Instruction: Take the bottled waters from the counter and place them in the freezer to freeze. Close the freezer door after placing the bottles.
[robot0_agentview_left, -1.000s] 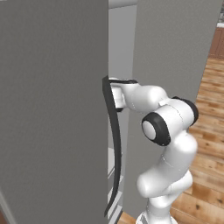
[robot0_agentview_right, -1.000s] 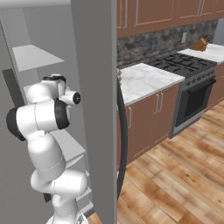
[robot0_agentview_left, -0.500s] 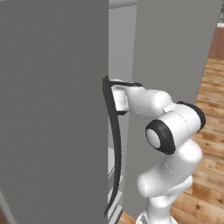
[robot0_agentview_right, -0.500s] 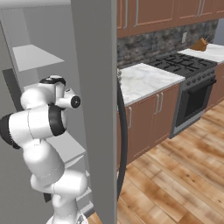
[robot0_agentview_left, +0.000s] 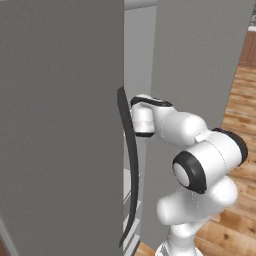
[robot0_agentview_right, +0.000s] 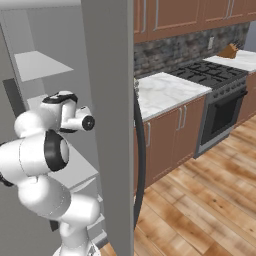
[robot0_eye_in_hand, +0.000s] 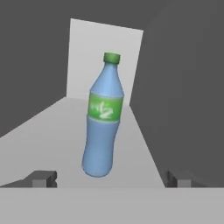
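Arm drawn back, blue green-capped bottle upright

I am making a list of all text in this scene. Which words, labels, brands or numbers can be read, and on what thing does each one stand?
Green label on the blue bottle standing on the freezer shelf: pale marks, too blurred to read as letters.
Green cap of that bottle: no text visible.
Freezer doors, counter and stove: no readable text or numbers.
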